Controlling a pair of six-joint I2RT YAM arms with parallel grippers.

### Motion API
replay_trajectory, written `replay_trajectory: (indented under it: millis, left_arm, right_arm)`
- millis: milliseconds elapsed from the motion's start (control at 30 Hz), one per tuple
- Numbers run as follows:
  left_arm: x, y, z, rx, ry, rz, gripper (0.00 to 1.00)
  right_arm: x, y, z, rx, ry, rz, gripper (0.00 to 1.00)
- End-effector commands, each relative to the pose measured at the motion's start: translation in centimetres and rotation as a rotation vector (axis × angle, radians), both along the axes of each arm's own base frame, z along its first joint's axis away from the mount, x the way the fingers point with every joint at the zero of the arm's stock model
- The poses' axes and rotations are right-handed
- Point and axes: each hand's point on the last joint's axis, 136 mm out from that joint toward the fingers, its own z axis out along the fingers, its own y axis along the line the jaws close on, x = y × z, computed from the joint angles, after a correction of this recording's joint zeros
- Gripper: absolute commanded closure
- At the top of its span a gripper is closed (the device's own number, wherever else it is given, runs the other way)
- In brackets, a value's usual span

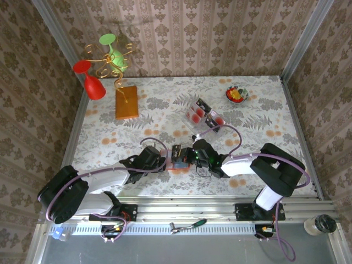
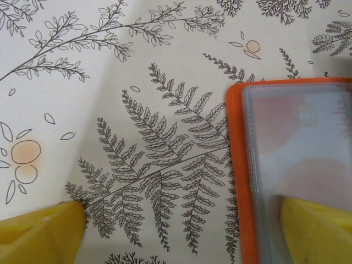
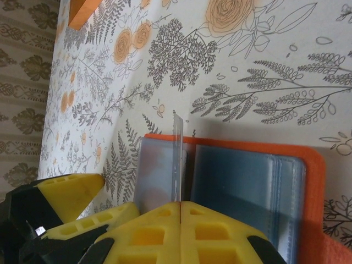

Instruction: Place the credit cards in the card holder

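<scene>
Right gripper [image 3: 180, 204]: yellow fingers pressed together, pinching one edge of a single credit card.
Left gripper [image 2: 181, 208]: spread wide with nothing between the fingers. Two yellow fingers are in the left wrist view, one over bare cloth and the other resting on the card holder's clear pocket.
Credit card [image 3: 177, 159]: one, seen edge-on, standing out from the right fingers towards the open holder near its fold. Whether its far edge is inside a pocket cannot be told.
Card holder [image 3: 247, 187]: one, orange, lying open on the table with its grey-blue inside up. From above it sits near the middle of the table's near half, between the two grippers.
Pockets: two clear panels counted in the right wrist view, one on each side of the held card.
Clear rack [image 1: 202, 116]: one, farther back at mid-table, well apart from the holder. Two red-marked card faces can be counted in it; any more cannot be told.
Block [image 1: 126, 102]: one, orange-brown, back left, with a gold wire stand rising from it.
Glasses: two on the wire, one red [image 1: 88, 77] and one green [image 1: 113, 49].
Bowl [image 1: 237, 94]: one, back right, holding small coloured pieces.
Table [image 1: 275, 126]: covered in a cloth of ferns and orange flowers.
Near rail: one green-handled tool [image 1: 190, 224] and one pale jar [image 1: 320, 224] with a dark lid.
</scene>
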Motion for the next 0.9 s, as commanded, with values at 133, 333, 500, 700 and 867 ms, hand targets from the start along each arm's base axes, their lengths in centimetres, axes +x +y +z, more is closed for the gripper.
replay_trajectory:
  millis: [133,333,500,700,867]
  left_arm:
    - [-1.4,0.8,-1.4,0.023,0.066,0.004,0.07]
    - [-1.4,0.8,-1.4,0.024,0.065,0.003,0.07]
    - [-1.3,0.7,-1.4,0.022,0.066,0.002,0.07]
    - [-1.4,0.8,-1.4,0.023,0.066,0.002,0.07]
    - [-1.3,0.8,-1.4,0.022,0.065,0.003,0.07]
  right_arm:
    - [-1.2,-0.1,-1.4,-0.02,0.019,0.011,1.0]
    - [-1.6,-0.3,-1.6,-0.027,0.021,0.007,1.0]
    - [-2.0,-0.7,-1.8,-0.039,0.024,-0.003,1.0]
    - [-2.2,-0.8,-2.2,-0.051,0.038,-0.003,1.0]
    - [-2.5,-0.9,-2.5,-0.056,0.05,-0.009,1.0]
